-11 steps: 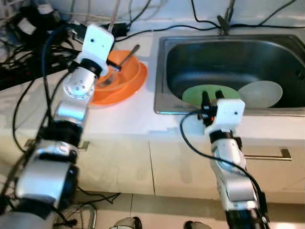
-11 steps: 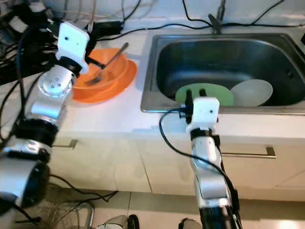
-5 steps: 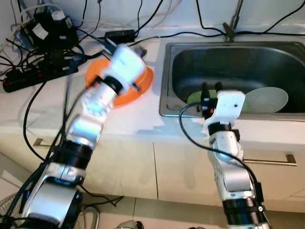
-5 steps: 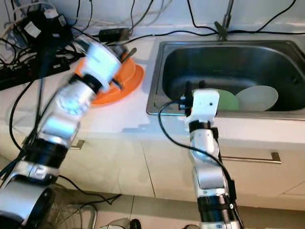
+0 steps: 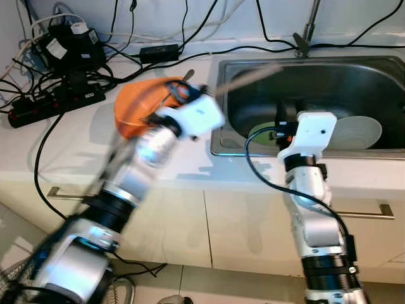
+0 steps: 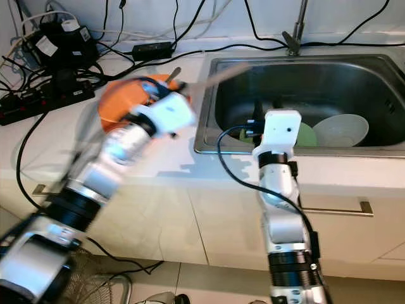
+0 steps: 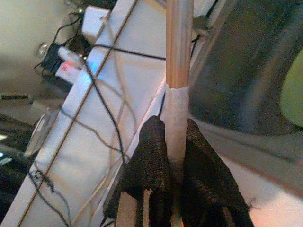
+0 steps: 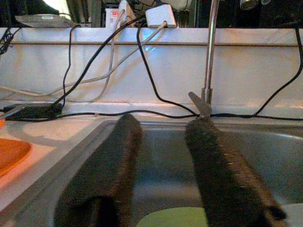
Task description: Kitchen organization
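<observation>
Now the left pincer (image 7: 176,142) is clenched on a long wooden-handled utensil (image 7: 179,52), its fingers (image 7: 154,156) pressed to either side of the pale lower part of the handle. A second ago this arm was bent over the orange bowl (image 5: 142,104) at about ten o'clock on the bench (image 5: 76,139), with a fork resting in the bowl; since then the arm has swung out toward the sink (image 5: 373,69) and shows as a blur. The utensil's shaft streaks toward two o'clock, reaching over the back-left part of the basin. Whether the fork is in the bowl cannot be told now, since the blurred arm covers it.

Meanwhile the right pincer (image 8: 165,170) has hardly moved: it hangs at the front rim of the sink with its two fingers (image 8: 106,175) spread apart and nothing between them, pointing toward the faucet (image 8: 208,61). Down in the basin lie a green plate (image 5: 266,132) and, at three o'clock from it, a white plate (image 5: 357,130).

My reading is that the utensil has been lifted off the bench side and is on its way to the sink with the dishes, so this carry is midway. The fast swing risks clipping the sink rim or the black cables (image 5: 57,95) at eleven o'clock.
</observation>
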You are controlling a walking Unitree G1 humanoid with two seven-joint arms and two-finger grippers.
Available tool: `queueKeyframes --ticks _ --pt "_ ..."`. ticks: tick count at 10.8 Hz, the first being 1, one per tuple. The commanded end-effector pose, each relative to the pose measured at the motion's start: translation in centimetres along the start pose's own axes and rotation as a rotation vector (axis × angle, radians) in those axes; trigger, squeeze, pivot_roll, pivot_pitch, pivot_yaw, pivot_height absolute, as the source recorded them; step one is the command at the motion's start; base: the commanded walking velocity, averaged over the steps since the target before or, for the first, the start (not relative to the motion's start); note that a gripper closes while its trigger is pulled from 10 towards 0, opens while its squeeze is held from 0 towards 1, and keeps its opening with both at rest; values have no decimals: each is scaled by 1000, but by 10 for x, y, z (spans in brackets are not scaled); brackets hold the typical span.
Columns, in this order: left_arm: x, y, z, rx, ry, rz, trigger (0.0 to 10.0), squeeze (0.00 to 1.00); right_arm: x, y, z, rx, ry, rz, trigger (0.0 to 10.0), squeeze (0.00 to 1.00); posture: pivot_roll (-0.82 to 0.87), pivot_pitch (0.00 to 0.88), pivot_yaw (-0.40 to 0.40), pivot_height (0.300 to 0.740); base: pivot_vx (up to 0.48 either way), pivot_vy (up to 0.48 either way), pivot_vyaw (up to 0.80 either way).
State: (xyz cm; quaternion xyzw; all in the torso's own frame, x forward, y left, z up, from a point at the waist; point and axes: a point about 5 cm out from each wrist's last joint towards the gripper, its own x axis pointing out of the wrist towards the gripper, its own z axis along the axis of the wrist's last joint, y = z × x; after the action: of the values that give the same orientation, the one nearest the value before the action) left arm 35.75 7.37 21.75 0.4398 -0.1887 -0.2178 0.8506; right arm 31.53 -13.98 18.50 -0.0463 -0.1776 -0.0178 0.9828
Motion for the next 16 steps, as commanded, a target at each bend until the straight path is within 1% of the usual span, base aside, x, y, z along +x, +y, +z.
queueKeyframes --ticks 1,2,3,4,5,6,7,8,9,10,11,12,13,14,15,16 --pt "-1 -1 -1 14 18 3 10000 0 3 0 2 -14 -2 16 10000 1000 -2 0 108 740 0 0 0" --pt "-1 -3 -2 21 34 5 10000 0 4 -3 1 -67 -6 43 10000 1000 -1 0 106 740 0 0 0" --pt "-1 -4 -2 11 39 9 10000 0 4 -5 1 -76 -1 43 10000 1000 -1 0 104 740 0 0 0" --pt "-1 -5 -2 5 43 11 10000 0 4 -5 1 -77 1 48 10000 1000 -2 0 104 740 0 0 0" --pt "-2 -6 -2 -1 51 15 10000 0 3 -3 1 -38 11 48 10000 1000 -6 0 105 740 0 0 0" --pt "-1 -6 -2 -3 57 18 10000 0 3 -3 2 -50 6 64 10000 1000 -5 0 104 740 0 0 0" --pt "0 -6 -2 -2 66 17 10000 0 3 -3 3 -131 -10 98 10000 1000 -11 0 107 740 0 0 0" --pt "0 -7 -2 0 69 13 10000 0 3 -4 2 -157 -14 109 10000 1000 -13 0 109 740 0 0 0" --pt "1 -8 -1 2 67 5 10000 0 3 -6 1 -40 15 71 10000 1000 -12 0 109 740 0 0 0" --pt "1 -10 -1 2 67 2 10000 0 4 -6 0 99 51 26 10000 1000 -12 0 112 740 0 0 0" --pt "0 -10 -3 4 76 1 10000 0 5 -7 0 175 75 0 10000 0 -12 0 114 740 0 0 0" --pt "-1 -8 -6 8 102 16 10000 0 6 -8 -2 347 120 -49 10000 0 -9 0 117 740 0 0 0" --pt "0 -7 -7 13 111 22 10000 0 6 -10 -3 412 136 -74 10000 0 -10 0 118 740 0 0 0" --pt "0 -5 -10 22 137 37 10000 0 7 -15 -3 549 157 -133 10000 0 -11 0 118 740 0 0 0" --pt "1 -3 -12 29 161 46 10000 0 7 -19 -3 631 160 -178 10000 0 -10 0 117 740 0 0 0" --pt "0 -2 -16 59 187 34 10000 0 8 -27 -4 768 163 -267 10000 0 -8 0 115 740 0 0 0"
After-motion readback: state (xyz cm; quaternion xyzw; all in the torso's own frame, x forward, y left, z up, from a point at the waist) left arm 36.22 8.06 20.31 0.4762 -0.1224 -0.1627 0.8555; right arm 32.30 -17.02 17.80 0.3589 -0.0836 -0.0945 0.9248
